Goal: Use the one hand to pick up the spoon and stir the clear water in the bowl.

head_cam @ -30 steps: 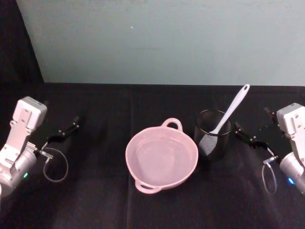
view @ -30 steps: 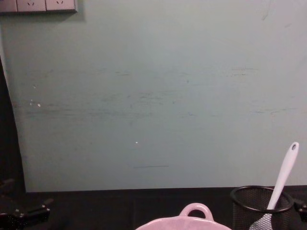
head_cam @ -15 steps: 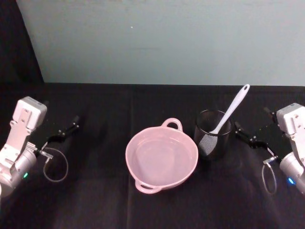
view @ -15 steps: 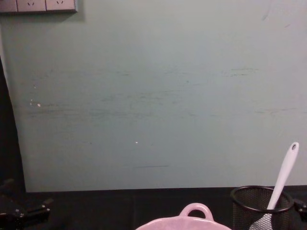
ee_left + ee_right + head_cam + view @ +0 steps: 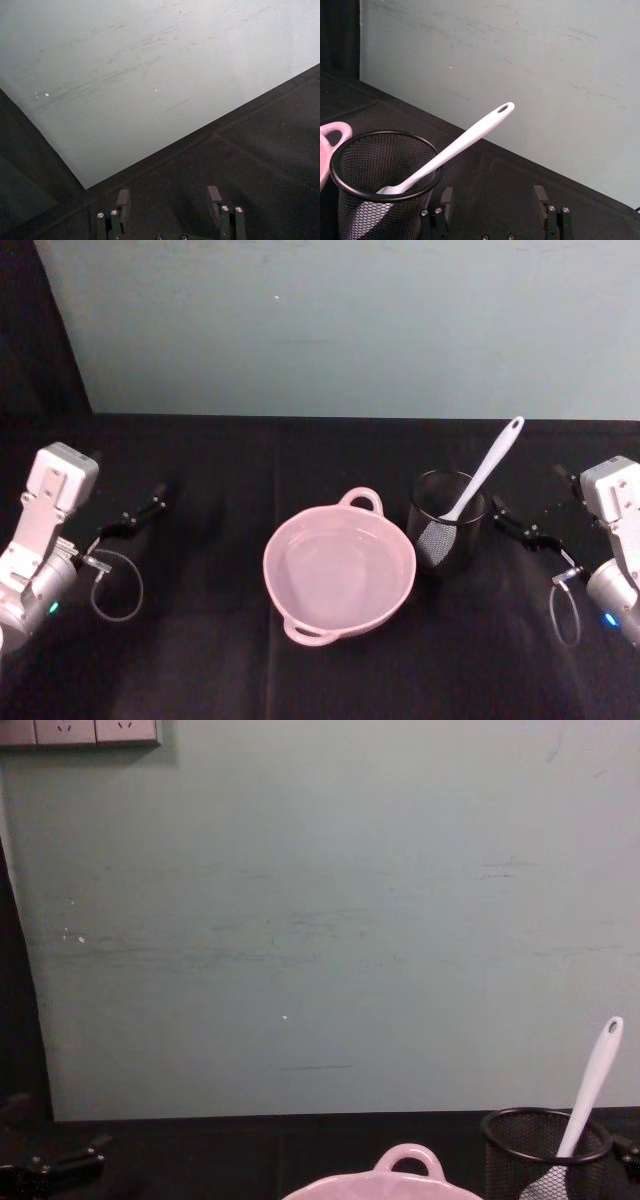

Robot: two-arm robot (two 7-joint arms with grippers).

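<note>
Pre-grasp step. Spoon leans in mesh cup, just right of bowl on counter. Right pincer released, empty, near cup, not touching spoon. Left pincer released, parked far left. Next, by my read: reach handle, clench, lift out.

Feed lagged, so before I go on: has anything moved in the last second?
Nothing visibly changed. The spoon stands in the mesh cup beside the bowl. The left gripper and right gripper sit open at the table's sides.
</note>
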